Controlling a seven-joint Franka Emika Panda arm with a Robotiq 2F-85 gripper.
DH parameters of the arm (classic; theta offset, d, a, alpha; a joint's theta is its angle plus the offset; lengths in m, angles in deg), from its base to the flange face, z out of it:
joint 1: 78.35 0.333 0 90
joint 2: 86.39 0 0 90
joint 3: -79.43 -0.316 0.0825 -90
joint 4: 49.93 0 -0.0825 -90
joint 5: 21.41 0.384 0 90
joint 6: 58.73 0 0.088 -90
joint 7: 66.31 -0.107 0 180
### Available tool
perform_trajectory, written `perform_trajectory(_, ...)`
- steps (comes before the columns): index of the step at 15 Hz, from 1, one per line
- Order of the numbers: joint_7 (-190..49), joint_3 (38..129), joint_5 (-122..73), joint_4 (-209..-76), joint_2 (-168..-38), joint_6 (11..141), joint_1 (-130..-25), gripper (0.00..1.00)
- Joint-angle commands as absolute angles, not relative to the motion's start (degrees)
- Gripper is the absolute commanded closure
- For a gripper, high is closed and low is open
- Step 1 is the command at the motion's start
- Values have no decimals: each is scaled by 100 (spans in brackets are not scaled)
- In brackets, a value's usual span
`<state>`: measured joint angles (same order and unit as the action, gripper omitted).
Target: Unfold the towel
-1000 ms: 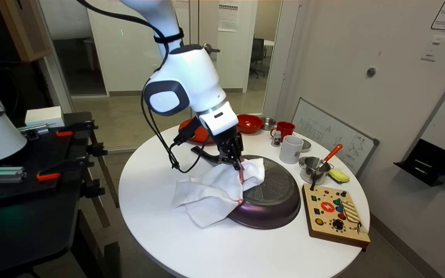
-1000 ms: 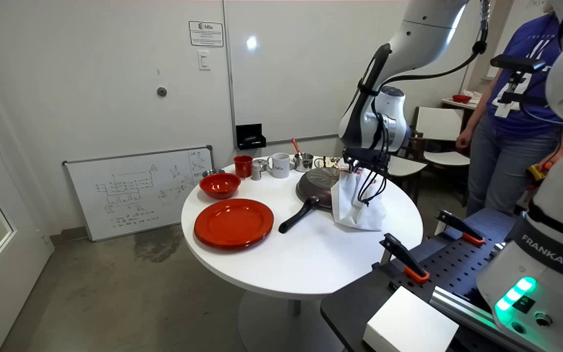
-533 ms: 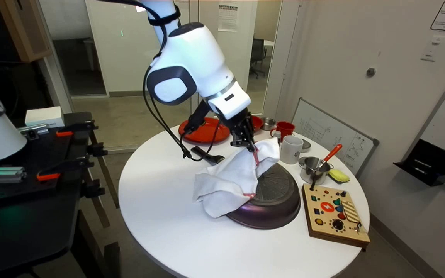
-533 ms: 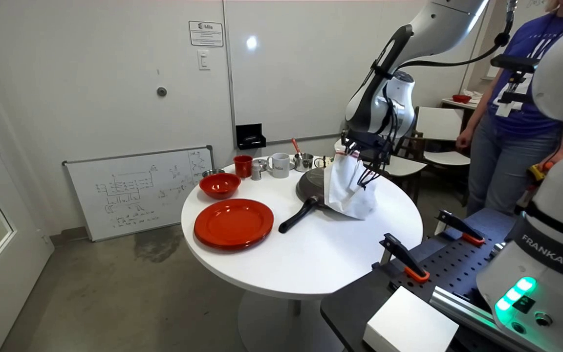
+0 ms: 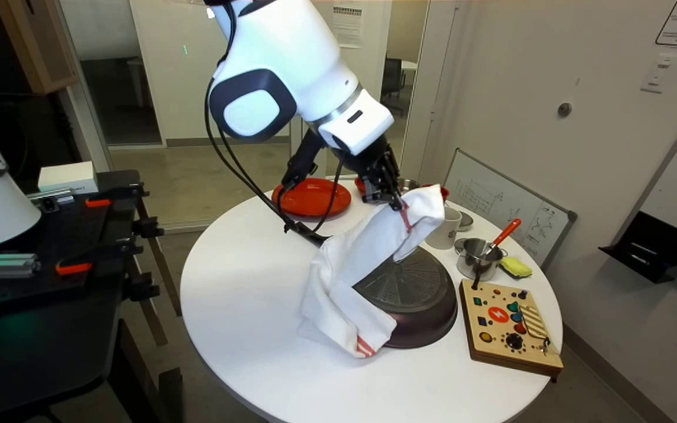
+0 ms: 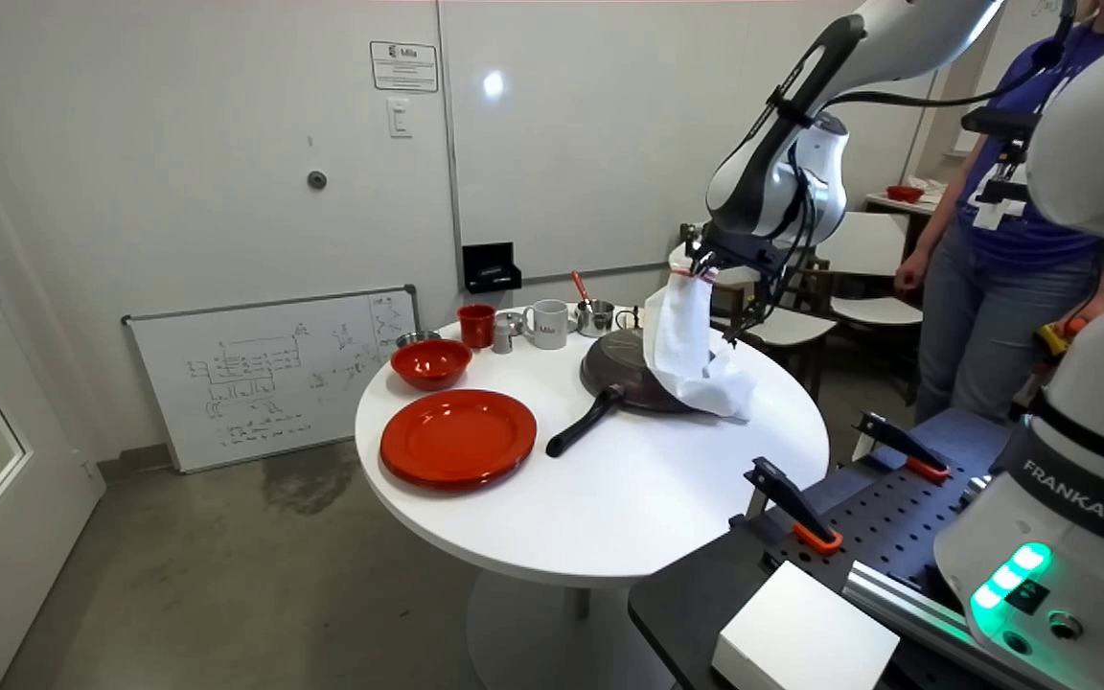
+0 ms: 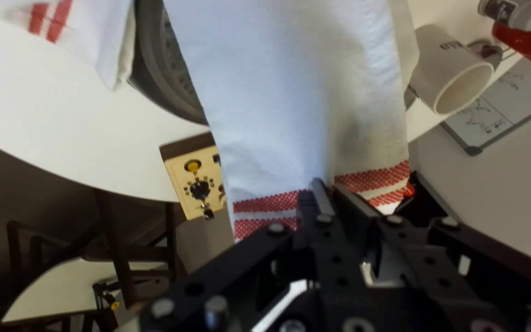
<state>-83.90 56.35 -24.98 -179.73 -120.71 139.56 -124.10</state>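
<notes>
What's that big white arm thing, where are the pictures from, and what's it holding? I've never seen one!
That's a robot arm, a machine with bending joints. Two cameras outside it look at the table; the close-up comes from a camera on its wrist. Its tool, the black pinching end, is shut on a white towel near red stripes. The rest hangs down by the upside-down pan. Also on the table: a plate, a bowl, a red mug, a white mug, a pot and a board with knobs.
</notes>
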Motion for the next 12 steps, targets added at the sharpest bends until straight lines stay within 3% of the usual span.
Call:
perform_trajectory(1,-8372,4695,-3321,-18210,-11733,13943,-13463,95)
perform_trajectory(4,-8734,3349,-4758,-18165,-12057,13819,-14778,95)
perform_trajectory(7,-8575,2039,-5536,-18101,-12841,12733,-16086,95)
perform_trajectory(12,-7922,1645,-5310,-17881,-13753,10637,-16546,95)
